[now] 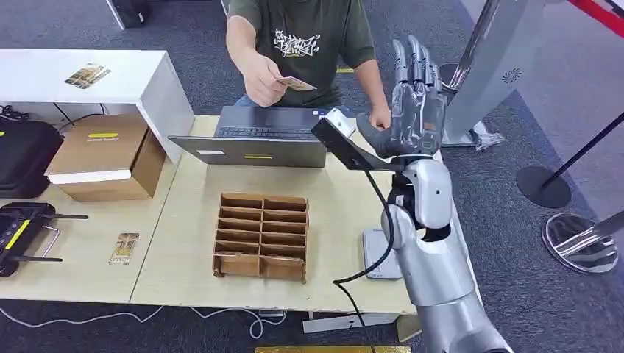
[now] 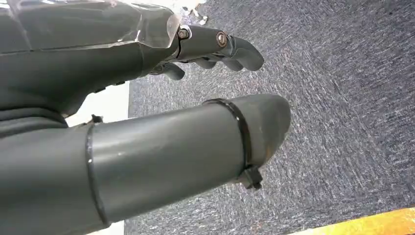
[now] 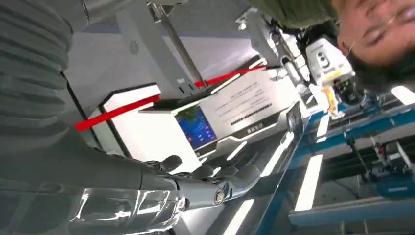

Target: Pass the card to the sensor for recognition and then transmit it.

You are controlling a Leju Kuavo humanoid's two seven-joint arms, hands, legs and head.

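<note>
A person across the table pinches a small card (image 1: 295,83) in one hand, above the laptop (image 1: 254,140). My right hand (image 1: 412,95) is raised beside the laptop, to the right of the card and apart from it, with fingers (image 3: 215,182) straight, spread and empty. A white flat sensor pad (image 1: 377,254) lies on the table near my right forearm. My left hand (image 2: 205,49) hangs over grey carpet and holds nothing, its fingers loosely bent and its thumb (image 2: 195,142) stretched out.
A cardboard divider box (image 1: 261,235) sits mid-table. Another card (image 1: 123,248) lies at the left, near a brown carton (image 1: 107,156) and black controllers (image 1: 18,232). More cards (image 1: 87,75) rest on a white side table. Stanchion bases (image 1: 581,243) stand to the right.
</note>
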